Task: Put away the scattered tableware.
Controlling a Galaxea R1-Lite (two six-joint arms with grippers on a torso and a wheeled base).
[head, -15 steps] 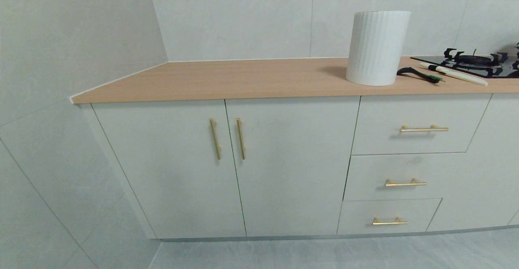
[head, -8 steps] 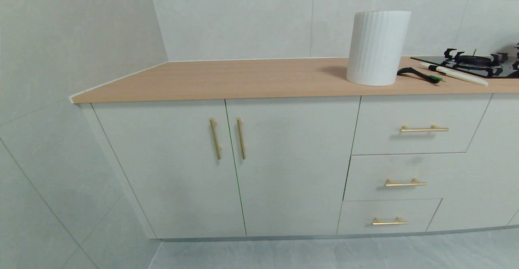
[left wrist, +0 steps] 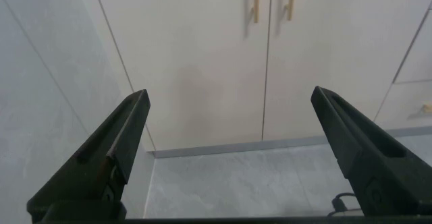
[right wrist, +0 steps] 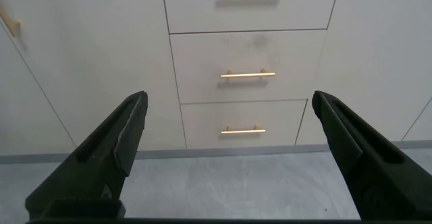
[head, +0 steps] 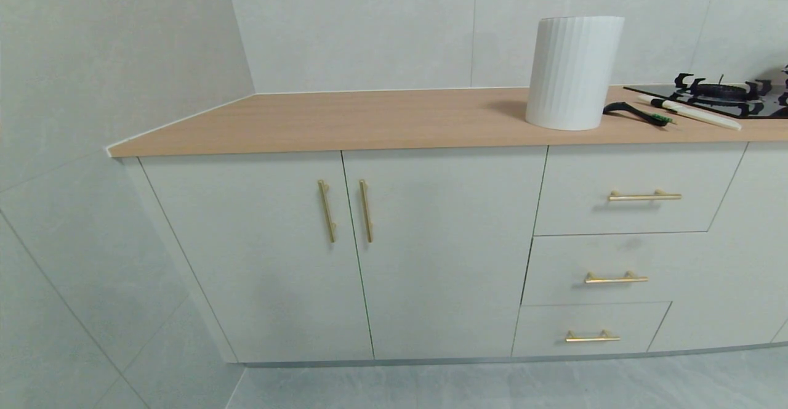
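right of the white ribbed container [head: 572,73], the black utensil [head: 637,113] meets the container's base, and whether its end runs on behind cannot be told. just beyond it, a small green part [head: 663,118] is too small to identify. farther right of the container, the stove [head: 726,92] is cut off by the edge. the left gripper [left wrist: 229,94] and right gripper [right wrist: 229,96] are cut off at their finger bases. the door handles [left wrist: 255,1], below and left of the container, are clear and in full view.
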